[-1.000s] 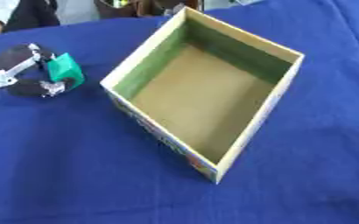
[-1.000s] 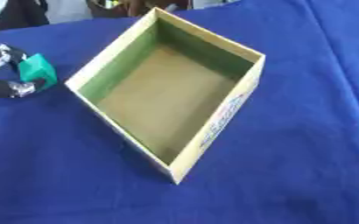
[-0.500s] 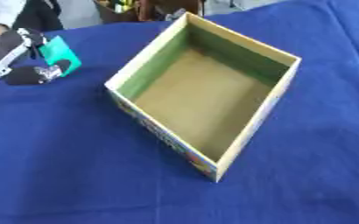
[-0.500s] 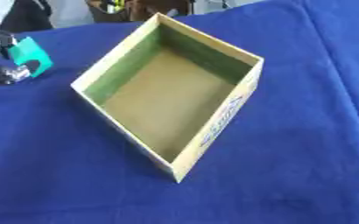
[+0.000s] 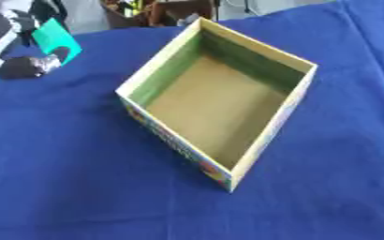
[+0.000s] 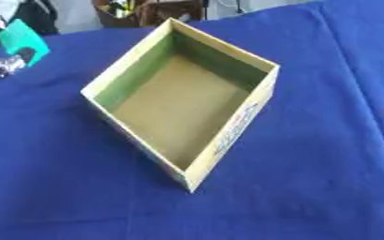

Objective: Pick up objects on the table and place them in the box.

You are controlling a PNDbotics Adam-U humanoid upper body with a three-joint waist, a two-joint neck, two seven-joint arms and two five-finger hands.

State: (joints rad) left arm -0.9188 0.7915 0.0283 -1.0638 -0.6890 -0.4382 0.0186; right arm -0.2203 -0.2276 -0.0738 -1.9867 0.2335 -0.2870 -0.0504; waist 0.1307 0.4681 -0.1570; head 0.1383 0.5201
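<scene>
Left eye view: left hand [image 5: 15, 42], raised upper left, fingers [image 5: 40, 65] curled around a teal block [image 5: 54, 40].

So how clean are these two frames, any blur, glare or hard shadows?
Left eye view: the left hand holding the teal block is smeared; the open cardboard box looks soft-edged. Right eye view: even light on the blue cloth, no glare.
</scene>
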